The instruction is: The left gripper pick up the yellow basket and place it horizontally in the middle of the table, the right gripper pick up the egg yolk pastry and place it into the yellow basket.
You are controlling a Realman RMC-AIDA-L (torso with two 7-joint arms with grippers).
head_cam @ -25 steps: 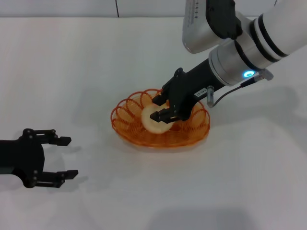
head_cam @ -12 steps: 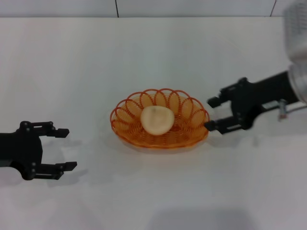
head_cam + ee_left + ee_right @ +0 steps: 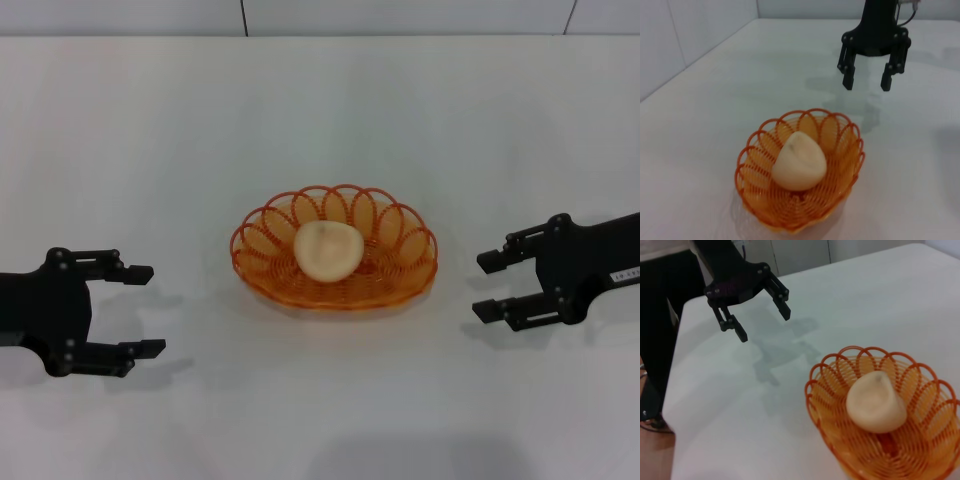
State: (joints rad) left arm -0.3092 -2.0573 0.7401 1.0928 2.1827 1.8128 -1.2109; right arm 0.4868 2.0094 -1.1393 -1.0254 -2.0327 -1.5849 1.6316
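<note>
Table (image 3: 150, 130) surface carries the yellow basket (image 3: 400, 285) at its middle, lying level. Well to its left, the left gripper (image 3: 145, 310) hovers with fingers spread wide, empty; the right gripper (image 3: 488, 286) mirrors it, though less open, and empty. Egg yolk pastry (image 3: 326, 250) sits inside the basket.

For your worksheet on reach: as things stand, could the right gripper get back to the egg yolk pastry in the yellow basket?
Probably yes. The right gripper, fingers open, faces the yellow basket across bare table. The egg yolk pastry lies uncovered; only the low rim lies between.
</note>
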